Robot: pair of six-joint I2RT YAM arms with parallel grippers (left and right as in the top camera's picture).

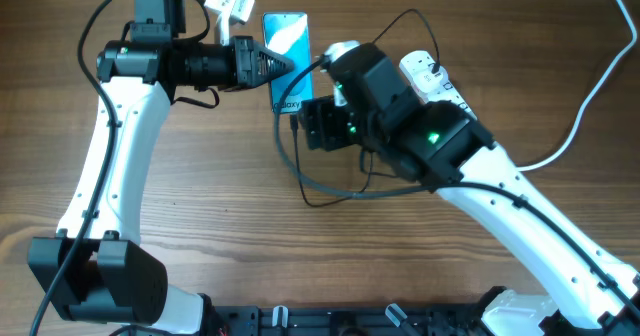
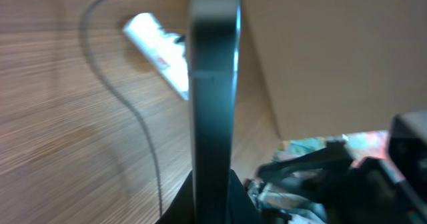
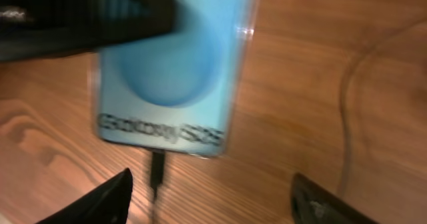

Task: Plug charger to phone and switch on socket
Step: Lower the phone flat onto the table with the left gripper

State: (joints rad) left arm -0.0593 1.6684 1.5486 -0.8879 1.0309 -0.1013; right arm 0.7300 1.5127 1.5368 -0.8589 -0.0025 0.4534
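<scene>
The phone [image 1: 292, 38], with a turquoise screen and a white text band at its near end, is held by my left gripper [image 1: 283, 68], which is shut on its front and back. It shows edge-on in the left wrist view [image 2: 213, 84] between the fingers [image 2: 213, 207]. The charger's thin black cable [image 1: 330, 191] loops on the table. Its small black plug [image 3: 157, 171] sits at the phone's [image 3: 170, 71] bottom edge and looks inserted. My right gripper [image 3: 213, 197] is open and empty just below the plug; it also shows overhead [image 1: 308, 128]. The white socket [image 1: 432, 79] lies partly under the right arm.
A thick white cord [image 1: 600, 76] runs off the back right of the wooden table [image 1: 200, 196]. A small white camera is mounted on the left gripper. A blurred white object [image 2: 157, 51] with a thin black cable shows in the left wrist view.
</scene>
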